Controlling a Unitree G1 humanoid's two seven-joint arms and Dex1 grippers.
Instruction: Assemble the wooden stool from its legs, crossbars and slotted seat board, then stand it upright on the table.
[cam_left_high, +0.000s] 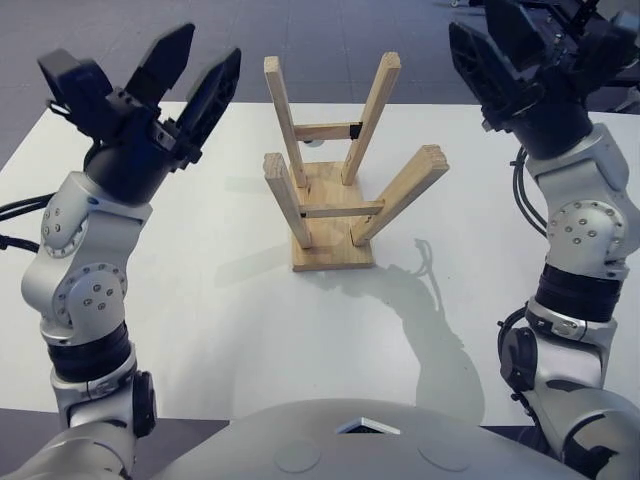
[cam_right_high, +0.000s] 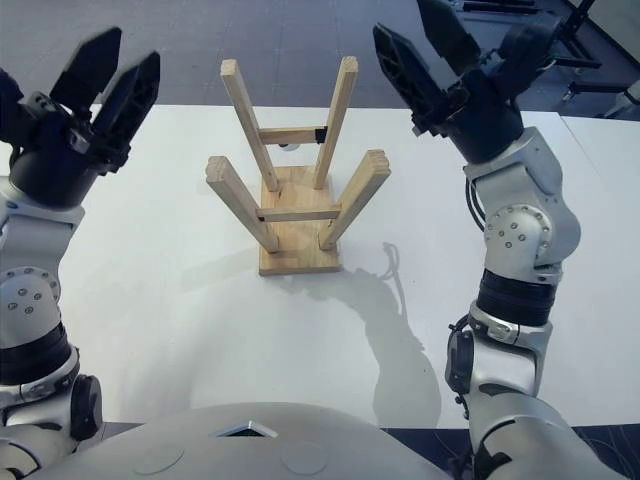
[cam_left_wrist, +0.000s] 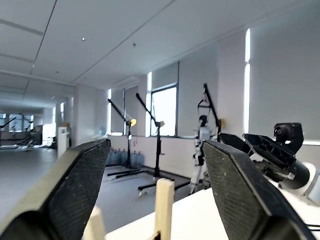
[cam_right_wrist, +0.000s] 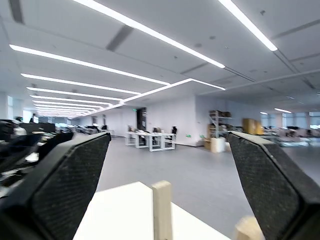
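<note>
Apparently the building part of the task is finished. The stool (cam_left_high: 330, 190) stands near the middle of the table (cam_left_high: 230, 340), but upside down. Its seat board (cam_left_high: 333, 255) lies flat on the table top, and the four legs (cam_left_high: 285, 110) point up and lean a little outward. Two crossbars (cam_left_high: 342, 210) are in place. One joins the nearer pair of legs, the other joins the farther pair higher up. I see no loose piece lying on the table beside it. Whether every joint is pushed fully in, I cannot tell from these views.

The left gripper (cam_left_high: 190, 72) is raised above the table on the left of the stool. It is well apart from the stool, its two fingers are spread wide, and it holds nothing. The right gripper (cam_right_high: 425, 50) is raised on the other side in the same way, wide open and empty, and it touches no leg.

What is left, in my judgement, is the last step: to take the stool, turn it over, and set it on its four legs. The legs spread outward, so a hold on two opposite legs or on a crossbar seems possible. The stool can tip during the turn if the hold is on one side only.
</note>
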